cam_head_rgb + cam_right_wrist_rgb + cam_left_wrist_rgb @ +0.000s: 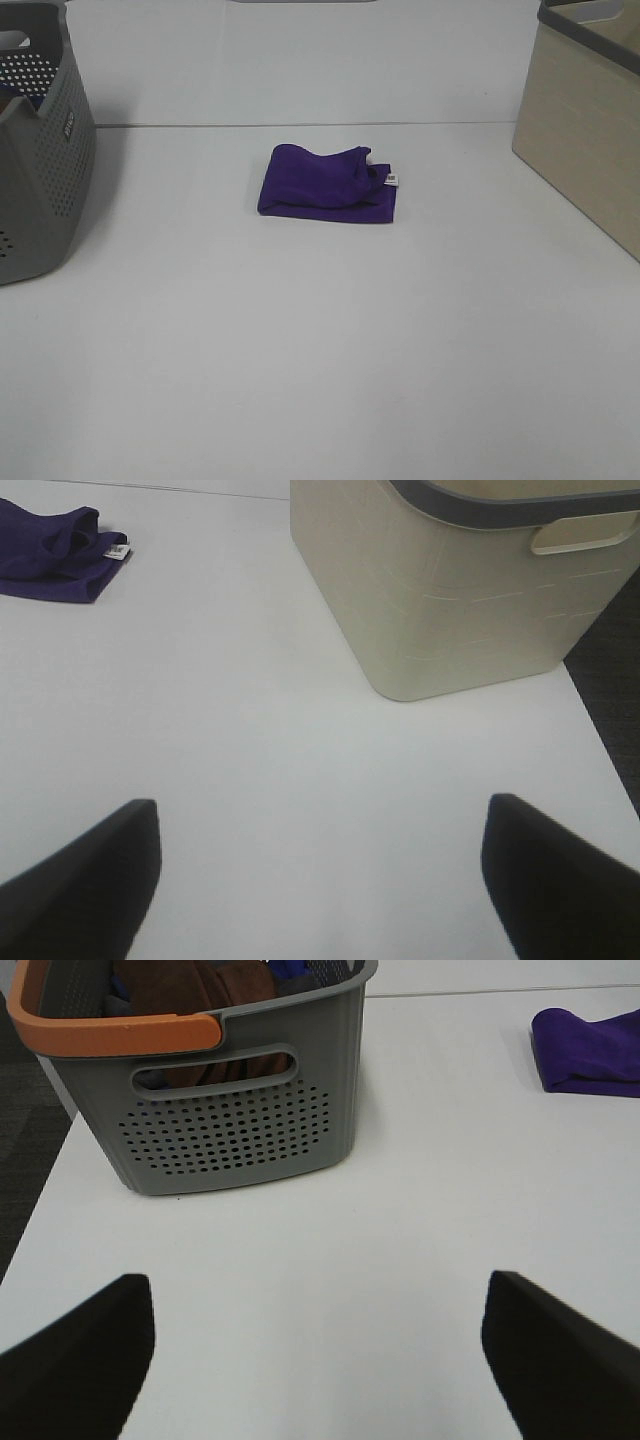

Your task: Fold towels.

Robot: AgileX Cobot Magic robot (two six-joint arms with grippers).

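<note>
A deep purple towel point(327, 184) lies folded into a small bundle on the white table, toward the far middle, with its white tag point(392, 180) at its right edge. It also shows in the left wrist view point(592, 1052) and in the right wrist view point(58, 553). My left gripper point(318, 1360) is open and empty over bare table near the grey basket, far from the towel. My right gripper point(318, 880) is open and empty over bare table near the beige bin. Neither arm shows in the exterior high view.
A grey perforated basket point(40, 150) with an orange handle point(115, 1032) stands at the left and holds brown and blue cloths point(200, 985). A beige bin point(590, 120) with a grey rim stands at the right. The table's edge point(35, 1190) drops to dark floor.
</note>
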